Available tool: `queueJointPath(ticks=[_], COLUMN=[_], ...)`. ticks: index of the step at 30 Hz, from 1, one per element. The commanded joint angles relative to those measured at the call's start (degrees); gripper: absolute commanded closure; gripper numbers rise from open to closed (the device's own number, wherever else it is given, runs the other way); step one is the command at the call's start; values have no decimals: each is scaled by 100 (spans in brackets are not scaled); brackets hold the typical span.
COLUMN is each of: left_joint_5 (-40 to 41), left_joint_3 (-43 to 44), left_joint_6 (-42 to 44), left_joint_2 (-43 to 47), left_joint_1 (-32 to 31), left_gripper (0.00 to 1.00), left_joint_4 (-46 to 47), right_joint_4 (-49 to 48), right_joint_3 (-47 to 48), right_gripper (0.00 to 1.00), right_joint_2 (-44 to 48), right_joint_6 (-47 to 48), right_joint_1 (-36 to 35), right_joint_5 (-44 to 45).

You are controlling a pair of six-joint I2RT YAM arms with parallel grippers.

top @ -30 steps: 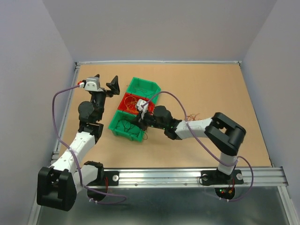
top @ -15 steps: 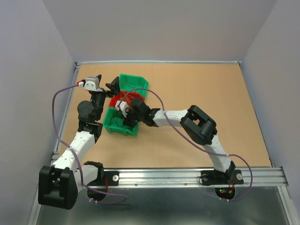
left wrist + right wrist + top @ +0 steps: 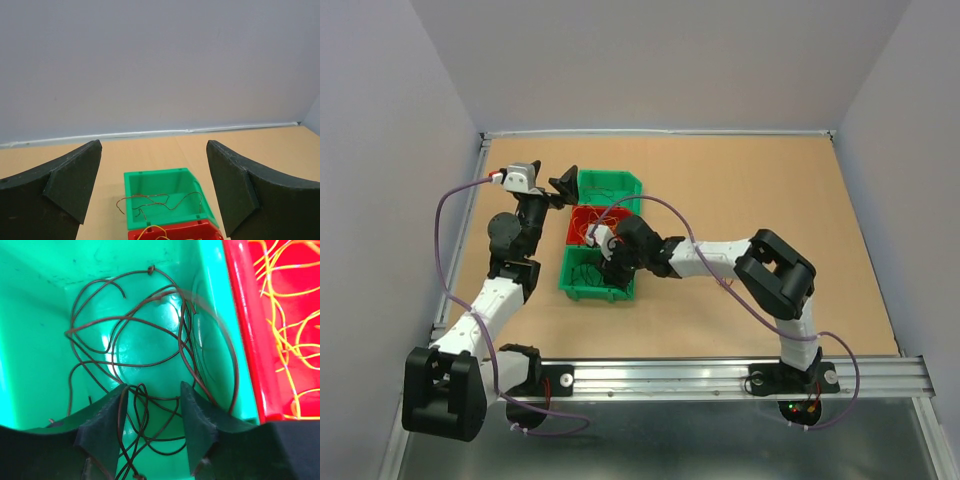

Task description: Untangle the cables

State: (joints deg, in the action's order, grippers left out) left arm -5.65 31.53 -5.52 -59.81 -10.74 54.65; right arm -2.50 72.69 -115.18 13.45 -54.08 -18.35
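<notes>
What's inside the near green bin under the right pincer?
A tangle of dark brown cables looping across the floor of the near green bin. The right pincer covers their lower ends.

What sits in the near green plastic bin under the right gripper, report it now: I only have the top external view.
Observer: Right wrist view: thin dark brown wires lie in tangled loops on the floor of the near green plastic bin.
Operator: Give me the jaws on that side.
Observer: The right gripper is open, its fingers apart and straddling a few strands without pinching them.
Operator: Now report the far bin's contents.
Observer: Left wrist view: thin brown wire lies curled in the far green plastic bin.
</notes>
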Motion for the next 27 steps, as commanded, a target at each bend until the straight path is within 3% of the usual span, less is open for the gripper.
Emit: queueJointPath(ticks=[1, 8, 13, 17, 18, 23, 24, 26, 27], left_joint_5=[-120, -217, -314, -419, -567, -1140, -1192, -1219, -1228], left_joint_3=[82, 64, 55, 64, 81, 178, 196, 205, 213], left_joint_6=[-19, 24, 42, 77, 112, 165, 165, 165, 174], left_joint_2=[-4, 66, 40, 13, -30, -171, -189, -241, -250], left_joint_1=[37, 37, 37, 37, 46, 37, 37, 37, 28], left_gripper=[3, 3, 3, 3, 3, 3, 3, 3, 3], left_joint_4=[406, 423, 432, 441, 441, 353, 344, 344, 336], right_joint_4=[-663, -2481, -2545, -2431, -2222, -1298, -1088, -719, -81], right_joint_3=[-141, -966, -1133, -1309, -1397, -1765, -2028, -2205, -2241], right_gripper=[48, 51, 53, 40, 33, 27, 17, 7, 6], right_joint_2=[425, 1110, 1252, 1558, 1647, 2690, 2928, 3483, 3597], right_joint_6=[-351, -923, -1020, -1151, -1248, -2081, -2266, -2724, -2856], right_joint_1=[-32, -32, -32, -32, -32, -23, 3, 38, 64], right_joint_5=[191, 297, 235, 576, 1144, 3247, 3859, 4399, 4958])
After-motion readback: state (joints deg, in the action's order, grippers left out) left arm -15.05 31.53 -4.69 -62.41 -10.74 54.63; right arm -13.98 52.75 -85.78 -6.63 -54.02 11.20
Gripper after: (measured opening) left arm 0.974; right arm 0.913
